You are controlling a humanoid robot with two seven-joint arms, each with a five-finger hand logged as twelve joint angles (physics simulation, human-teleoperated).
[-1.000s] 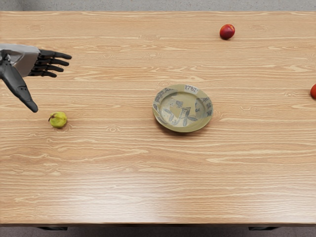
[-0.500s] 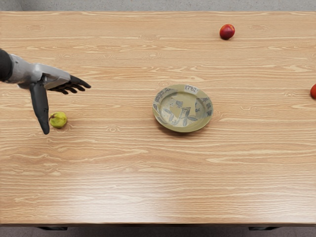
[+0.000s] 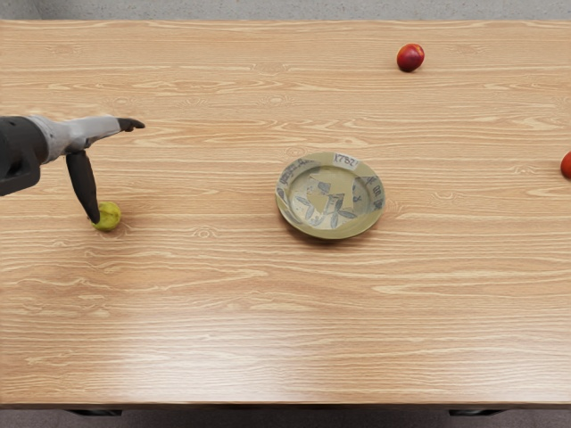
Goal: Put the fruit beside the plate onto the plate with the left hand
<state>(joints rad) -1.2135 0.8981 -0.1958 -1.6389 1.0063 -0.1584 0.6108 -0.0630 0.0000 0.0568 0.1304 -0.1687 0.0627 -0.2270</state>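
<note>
A small yellow-green fruit (image 3: pixel 110 216) lies on the wooden table, far to the left of the patterned olive plate (image 3: pixel 286 200), which holds nothing. My left hand (image 3: pixel 100 156) comes in from the left edge and hovers just above and behind the fruit. It is seen edge-on, with the fingers stretched out flat and the thumb pointing down, its tip right at the fruit's left side. The hand is open and holds nothing. The right arm is out of view.
A red fruit (image 3: pixel 410 57) lies near the table's far edge, right of centre. Another red fruit (image 3: pixel 566 164) is cut off by the right border. The plate sits near the middle of the table.
The left hand has turned edge-on and shifted slightly right, so its thumb tip now reaches the fruit's left side. The fruit and plate have not moved.
</note>
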